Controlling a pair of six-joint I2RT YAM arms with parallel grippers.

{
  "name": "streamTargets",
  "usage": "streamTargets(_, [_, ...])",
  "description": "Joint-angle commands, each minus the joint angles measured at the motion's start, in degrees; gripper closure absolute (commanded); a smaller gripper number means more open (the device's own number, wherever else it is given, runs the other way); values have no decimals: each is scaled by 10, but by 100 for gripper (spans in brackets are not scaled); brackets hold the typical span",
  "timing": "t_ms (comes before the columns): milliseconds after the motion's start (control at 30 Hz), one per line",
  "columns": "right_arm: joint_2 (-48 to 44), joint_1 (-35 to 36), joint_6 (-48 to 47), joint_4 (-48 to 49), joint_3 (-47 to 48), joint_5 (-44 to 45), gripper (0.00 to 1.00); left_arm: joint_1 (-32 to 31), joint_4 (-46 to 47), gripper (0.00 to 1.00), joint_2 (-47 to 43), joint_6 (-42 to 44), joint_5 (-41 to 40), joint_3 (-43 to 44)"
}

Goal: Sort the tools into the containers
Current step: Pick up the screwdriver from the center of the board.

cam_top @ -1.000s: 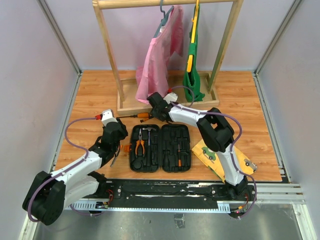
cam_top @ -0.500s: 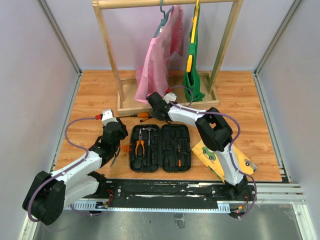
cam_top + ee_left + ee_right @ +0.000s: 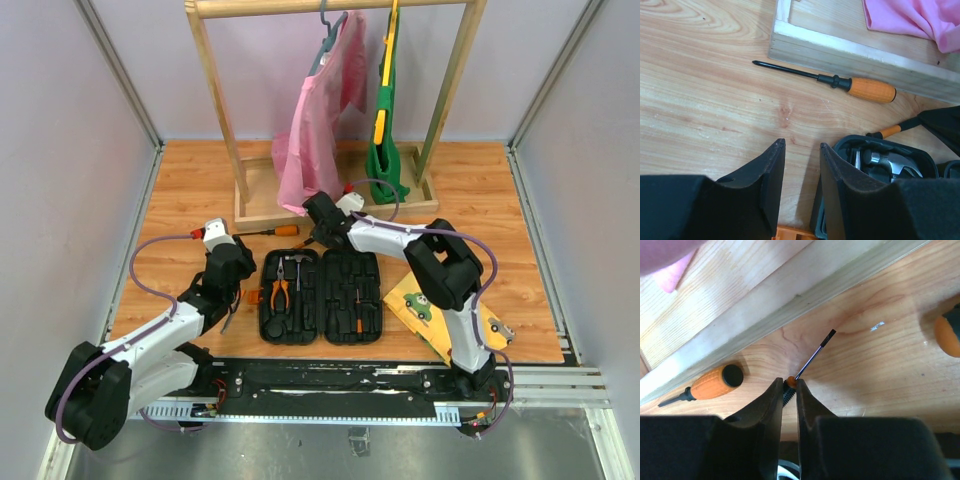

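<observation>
The black tool case [image 3: 320, 296] lies open, with orange pliers [image 3: 280, 292] and a hammer [image 3: 892, 161] in its left half. My right gripper [image 3: 789, 382] is shut on a slim screwdriver [image 3: 812, 357] at its orange collar, the thin shaft pointing away over the floor. In the top view that gripper [image 3: 318, 232] sits just behind the case. A large orange-handled screwdriver [image 3: 860, 86] lies on the floor along the rack base. My left gripper [image 3: 800, 146] stands open and holds nothing, low by the case's left edge.
The wooden clothes rack base [image 3: 262, 212] runs just behind the tools, with pink [image 3: 318, 125] and green [image 3: 384, 140] garments hanging over it. A yellow picture board [image 3: 440, 318] lies right of the case. Another orange handle [image 3: 947, 335] shows at the right edge.
My right gripper has closed on the slim screwdriver and shifted slightly right and nearer. The left arm has not moved.
</observation>
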Motion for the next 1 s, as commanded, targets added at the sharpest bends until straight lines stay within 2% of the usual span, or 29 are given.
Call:
streamTargets(0, [-40, 8, 4, 21, -23, 27, 94, 5, 20, 62, 4, 6, -13, 16])
streamTargets(300, [-59, 8, -13, 20, -37, 53, 94, 5, 21, 62, 9, 6, -11, 17])
streamTargets(700, [-139, 9, -41, 33, -92, 85, 93, 4, 23, 62, 15, 6, -7, 19])
streamTargets(900, [-101, 9, -40, -5, -54, 64, 73, 5, 23, 62, 15, 6, -7, 19])
streamTargets(967, [-81, 9, -39, -25, -33, 63, 69, 5, 23, 61, 15, 6, -7, 19])
